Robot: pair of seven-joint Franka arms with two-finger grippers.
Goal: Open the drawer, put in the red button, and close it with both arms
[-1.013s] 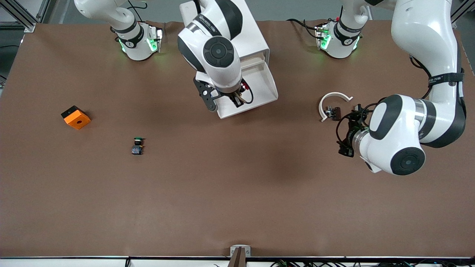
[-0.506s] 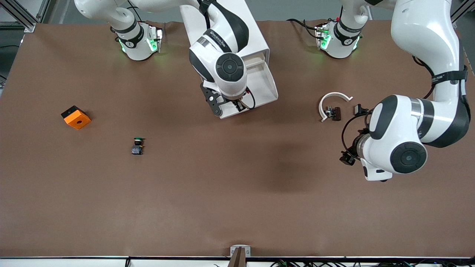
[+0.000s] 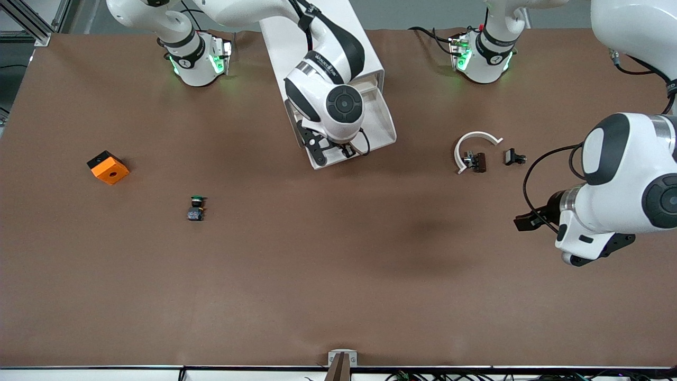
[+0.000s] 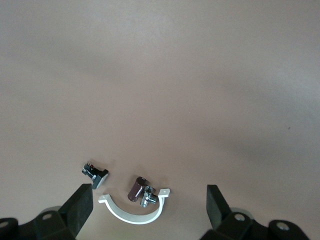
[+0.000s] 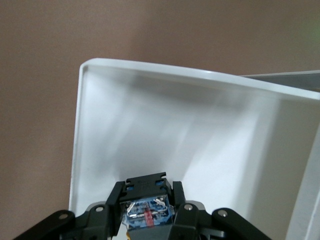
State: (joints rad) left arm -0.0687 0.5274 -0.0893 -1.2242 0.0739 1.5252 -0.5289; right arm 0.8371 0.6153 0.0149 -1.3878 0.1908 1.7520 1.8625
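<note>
Brown table [image 3: 338,275] fills my front frame, with the white drawer [image 3: 382,127] pulled open at upper centre. My right claw [image 5: 148,212] hangs over its tray, pinching the red button [image 5: 146,207]. My left claw [image 4: 148,202], fingers spread, waits above the table at the frame's right edge.

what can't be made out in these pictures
- The red cap of the button: in the right wrist view only its dark body and clear housing show, clamped in the right tool over the open drawer; in the front view the right arm's wrist covers it.
- The drawer's inside: partly covered by that wrist in the front view.
- The left tool: open in its wrist view, fingers cut off by the edge; in the front view partly hidden under the arm.
- Small parts by the white clip: too small to identify.
</note>
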